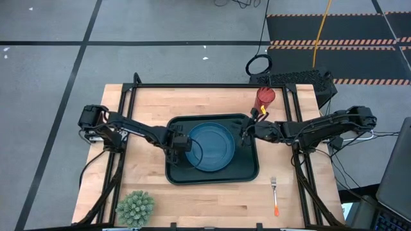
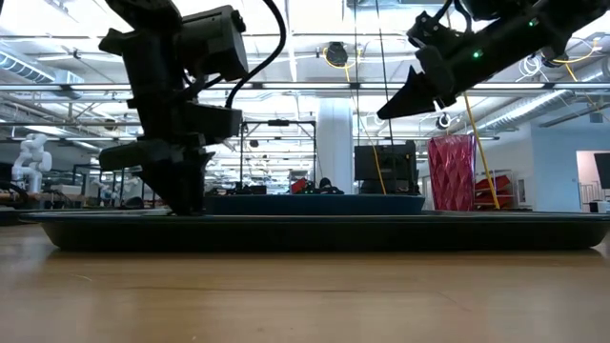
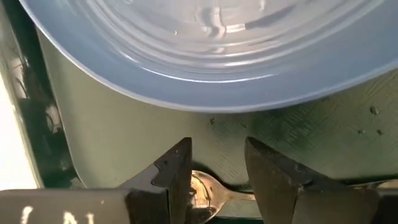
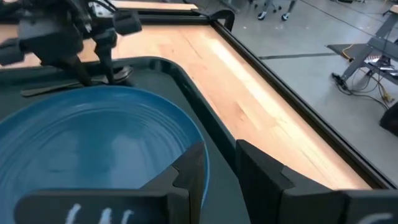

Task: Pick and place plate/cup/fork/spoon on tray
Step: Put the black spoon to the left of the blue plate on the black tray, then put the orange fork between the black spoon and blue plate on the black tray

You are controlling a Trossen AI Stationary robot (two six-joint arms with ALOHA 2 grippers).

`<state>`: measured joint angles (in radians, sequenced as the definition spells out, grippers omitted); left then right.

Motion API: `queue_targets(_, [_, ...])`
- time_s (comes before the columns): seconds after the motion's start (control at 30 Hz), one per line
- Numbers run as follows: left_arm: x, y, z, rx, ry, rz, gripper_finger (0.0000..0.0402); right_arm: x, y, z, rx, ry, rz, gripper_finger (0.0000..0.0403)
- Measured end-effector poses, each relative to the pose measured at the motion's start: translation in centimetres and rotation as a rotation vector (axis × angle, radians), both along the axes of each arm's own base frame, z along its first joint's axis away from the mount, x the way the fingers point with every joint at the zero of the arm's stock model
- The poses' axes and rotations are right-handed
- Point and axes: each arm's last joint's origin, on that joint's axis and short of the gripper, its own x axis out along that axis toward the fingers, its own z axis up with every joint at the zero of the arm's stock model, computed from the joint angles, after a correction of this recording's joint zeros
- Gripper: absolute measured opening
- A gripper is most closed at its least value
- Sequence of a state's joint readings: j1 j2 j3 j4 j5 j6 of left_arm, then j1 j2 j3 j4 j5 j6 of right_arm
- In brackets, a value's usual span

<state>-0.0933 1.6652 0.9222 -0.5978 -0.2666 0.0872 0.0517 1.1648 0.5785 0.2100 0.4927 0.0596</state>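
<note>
Blue plate [image 1: 212, 146] and silver spoon [image 3: 208, 194] lie in the tray [image 1: 247, 174]; red cup [image 1: 265, 98] and orange-handled fork [image 1: 275, 196] rest outside

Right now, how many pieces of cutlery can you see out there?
2. The spoon lies in the tray beside the plate, between the left gripper fingers. The fork lies on the table, outside the tray. None seems hidden.
</note>
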Motion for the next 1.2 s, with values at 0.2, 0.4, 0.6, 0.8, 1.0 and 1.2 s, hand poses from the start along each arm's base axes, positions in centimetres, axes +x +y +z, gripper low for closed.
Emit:
queue_targets(0.2, [-0.4,0.0,1.8,-0.009,-0.07,0.027,0.0152,0.0,0.0,0.0,-0.01,0.006,0.005,0.0084])
queue_targets(0.4, [-1.1,-0.2,4.7,0.019,-0.209,0.064,0.0152,-0.2,-0.9,-0.4,0.073,0.021,-0.033,0.0084])
queue_targets(0.6, [-2.3,-0.4,6.5,0.054,-0.277,0.129,0.0152,-0.9,-1.7,-2.0,0.159,0.146,-0.096,0.0084])
queue_targets(0.8, [-3.0,-1.6,7.5,0.088,-0.344,0.152,0.0152,-1.3,-1.1,-2.4,0.224,0.176,-0.116,0.0084])
queue_targets(1.0, [-1.6,-3.0,8.7,0.095,-0.53,0.053,0.0152,-2.9,0.6,-3.0,0.436,0.359,-0.149,0.0084])
queue_targets(1.2, [0.5,-2.9,11.2,0.134,-0.804,-0.048,0.0152,-4.2,2.5,-1.0,0.503,0.513,-0.192,0.0084])
